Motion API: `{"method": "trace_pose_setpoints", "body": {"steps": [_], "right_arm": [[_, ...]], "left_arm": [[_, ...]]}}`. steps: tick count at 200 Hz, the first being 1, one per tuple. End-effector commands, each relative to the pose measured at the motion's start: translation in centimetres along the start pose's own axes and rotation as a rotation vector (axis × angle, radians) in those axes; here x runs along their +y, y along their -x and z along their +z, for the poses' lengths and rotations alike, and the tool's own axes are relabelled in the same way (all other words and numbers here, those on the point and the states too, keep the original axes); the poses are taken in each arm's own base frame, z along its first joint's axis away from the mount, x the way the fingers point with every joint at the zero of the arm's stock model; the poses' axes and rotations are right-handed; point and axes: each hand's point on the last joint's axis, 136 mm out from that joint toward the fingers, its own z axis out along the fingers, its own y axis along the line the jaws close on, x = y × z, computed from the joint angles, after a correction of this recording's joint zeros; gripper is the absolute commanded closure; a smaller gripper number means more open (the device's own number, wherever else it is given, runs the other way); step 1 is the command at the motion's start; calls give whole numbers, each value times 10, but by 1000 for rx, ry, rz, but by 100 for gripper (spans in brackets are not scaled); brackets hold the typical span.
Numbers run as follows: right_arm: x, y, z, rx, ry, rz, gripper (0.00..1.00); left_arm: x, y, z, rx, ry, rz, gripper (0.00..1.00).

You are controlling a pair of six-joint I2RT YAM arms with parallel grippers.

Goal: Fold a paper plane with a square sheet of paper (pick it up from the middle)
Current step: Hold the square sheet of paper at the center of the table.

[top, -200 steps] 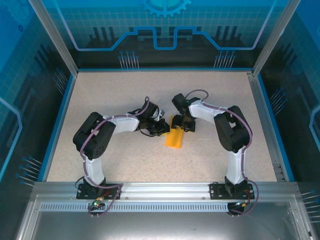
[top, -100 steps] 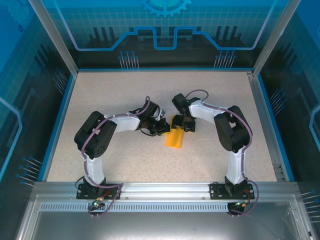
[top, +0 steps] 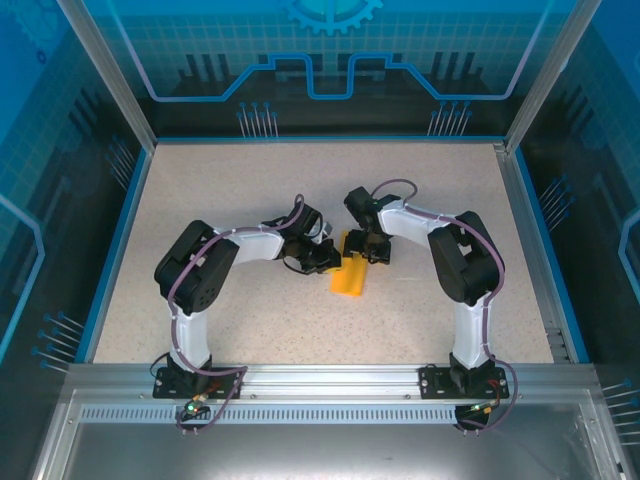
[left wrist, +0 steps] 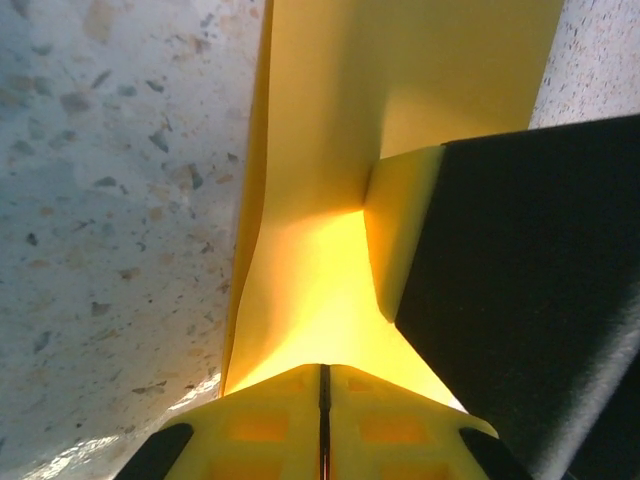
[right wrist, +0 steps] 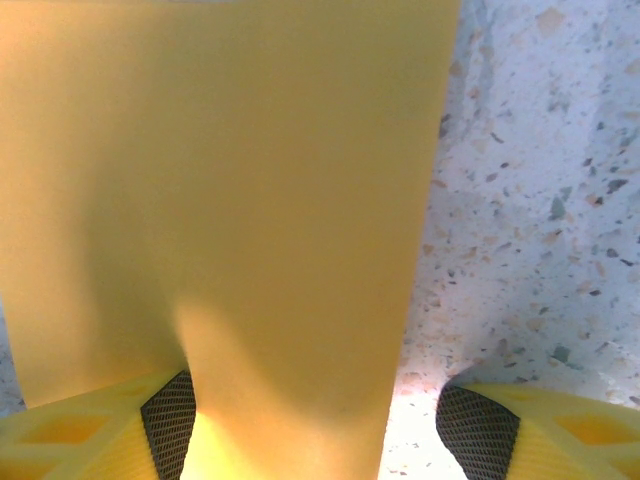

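- Left gripper (top: 325, 258): it sits at the left edge of the paper (top: 349, 278). In the left wrist view its two yellow fingers (left wrist: 260, 425) meet on a thin seam and the paper runs up into that seam. The jaws are judged to be closed on the paper.
- Paper, position: a narrow orange-yellow strip, already folded lengthwise, lies on the speckled table (top: 220, 190) between the two grippers, with its near end free.
- Paper, handling: judged very light, thin and limp. It bends wherever it is lifted, creases permanently and slides easily on the table. One hold is unlikely to keep it square.
- Paper, hold point: take it at the middle of the strip, across the fold, and keep the other gripper pressing it flat.
- Right gripper (top: 372, 250): it sits at the right long edge of the paper. In the right wrist view its jaws stand wide apart, the paper lies between them and nothing is clamped.
- View differences: the top view gives the overall layout and the strip's outline, but not the jaw state. The left wrist view shows the raised fold and the pinch. The right wrist view shows the flat upper face and the bare table to the right.
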Motion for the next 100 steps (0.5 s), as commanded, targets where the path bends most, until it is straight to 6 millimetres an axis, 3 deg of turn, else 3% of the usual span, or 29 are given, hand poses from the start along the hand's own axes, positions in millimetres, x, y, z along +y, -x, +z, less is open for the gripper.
{"method": "trace_pose_setpoints", "body": {"steps": [1, 100], "right_arm": [[-48, -43, 81, 184, -141, 45, 27], [-47, -45, 84, 192, -136, 48, 27]], "left_arm": [[-2, -1, 3, 14, 16, 17, 90], [9, -3, 8, 24, 101, 19, 93]]}}
